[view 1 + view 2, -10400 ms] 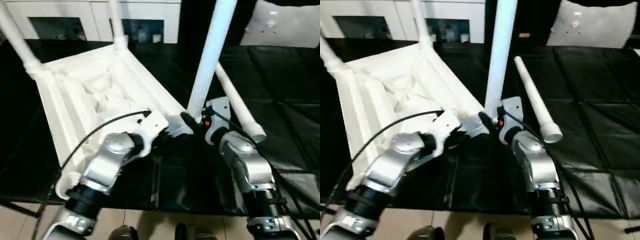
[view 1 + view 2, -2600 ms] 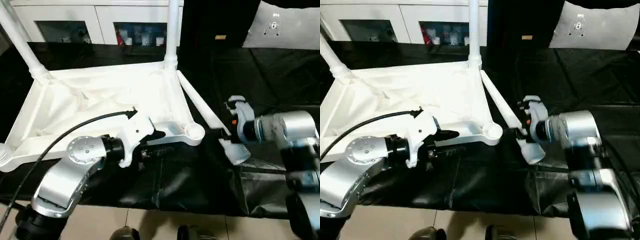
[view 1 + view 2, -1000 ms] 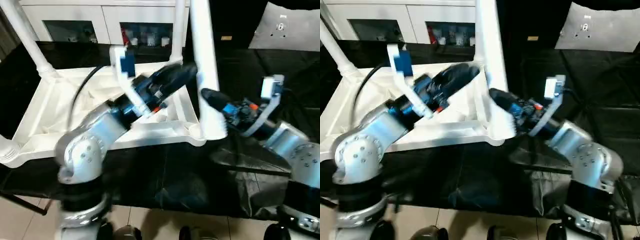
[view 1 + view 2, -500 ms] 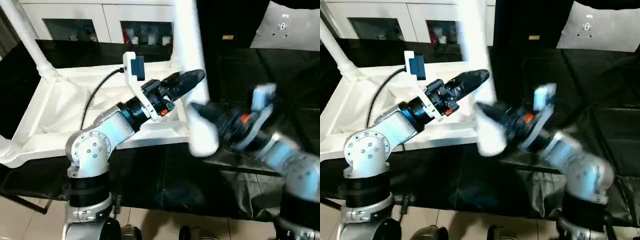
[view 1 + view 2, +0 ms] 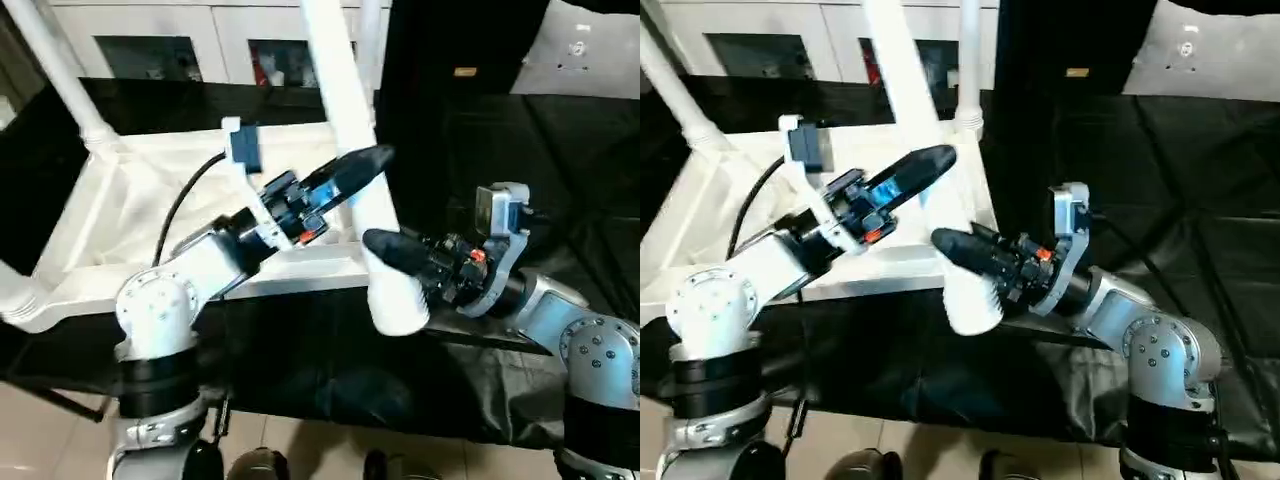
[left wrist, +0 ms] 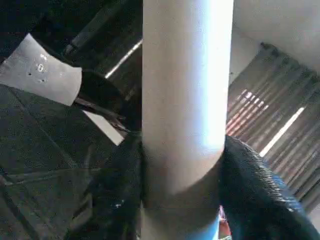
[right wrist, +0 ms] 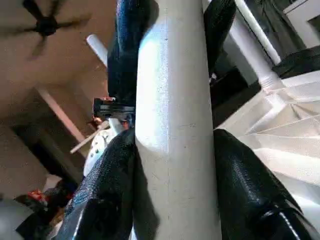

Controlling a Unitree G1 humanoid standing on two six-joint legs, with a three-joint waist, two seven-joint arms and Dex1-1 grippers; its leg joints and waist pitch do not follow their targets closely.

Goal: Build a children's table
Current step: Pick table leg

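Note:
The white tabletop [image 5: 140, 200] lies upside down on the black-covered table. Legs stand in its back-left corner [image 5: 55, 70], back-right corner [image 5: 368, 30] and front-left corner [image 5: 15, 290]. A loose white leg [image 5: 335, 80] hangs tilted over the front-right corner, its top leaning left and its thick end [image 5: 398, 305] in front of the tabletop's near edge. My left gripper [image 5: 365, 165] is shut on the leg's middle. My right gripper [image 5: 385, 245] is shut on the leg just above the thick end. The wrist views show the leg [image 6: 185, 100] [image 7: 172, 125] pressed between black fingers [image 6: 115, 200] [image 7: 245, 185].
A white cabinet [image 5: 170, 45] with glass doors runs along the back. A pale sheet [image 5: 590, 50] lies at the far right on the black cloth [image 5: 560, 150]. Tiled floor and shoes [image 5: 260, 465] show below the table's near edge.
The held leg has tipped from nearly upright to leaning left, and its thick end is still off the corner socket. My left gripper's fingers have closed onto it.

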